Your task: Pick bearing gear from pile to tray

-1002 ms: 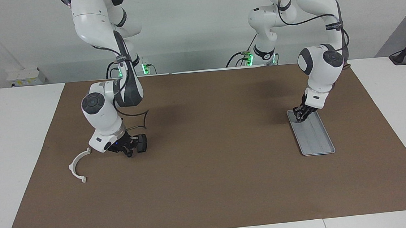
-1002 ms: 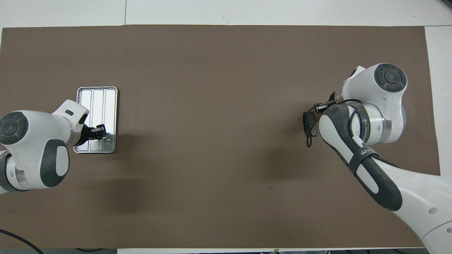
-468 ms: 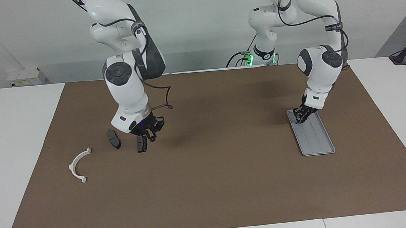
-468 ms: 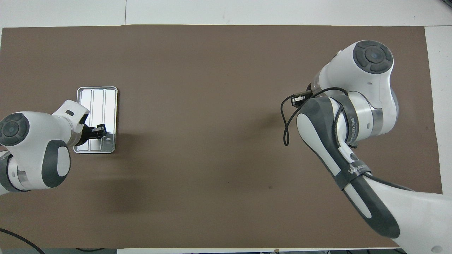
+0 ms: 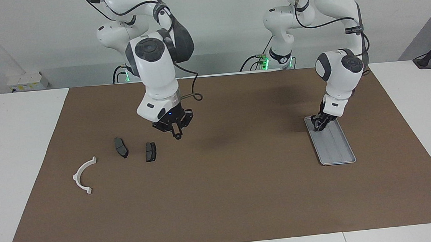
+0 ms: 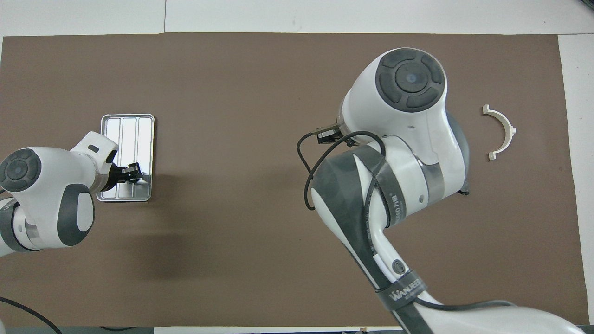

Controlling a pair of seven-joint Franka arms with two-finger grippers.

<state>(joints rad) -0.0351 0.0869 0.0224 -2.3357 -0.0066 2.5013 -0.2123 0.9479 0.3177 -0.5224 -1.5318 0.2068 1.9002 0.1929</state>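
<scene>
Facing view is showing a brown mat point(image 5: 229, 197) covering the white table point(image 5: 10, 152), with the loose parts lying toward the right arm's end of it: a white curved bracket point(image 5: 84, 175) and two dark grey brake pads point(image 5: 120, 147) point(image 5: 150, 152) sitting close together, flat and apart from one another. The right gripper point(image 5: 177, 134) is hanging in the air over bare mat just beside the pads, with its fingertips slightly apart; whether they are pinching some small piece is too fine to make out. In the overhead view that arm's big white wrist is blocking the pads almost completely, leaving only the bracket point(image 6: 500, 132) and one pad's tip in sight.

Toward the left arm's end, the tray point(image 5: 337, 153) is lying flat on the mat, a shallow light-grey metal rectangle with rounded corners, a raised rim and lengthwise ribs. The left gripper point(image 5: 318, 123) is reaching down into the tray's end nearer the robots. How far its fingers are spread cannot be told from either view, and no part is showing clearly beneath them. The rest of the tray's floor point(image 6: 134, 134) is looking bright and shiny.
</scene>
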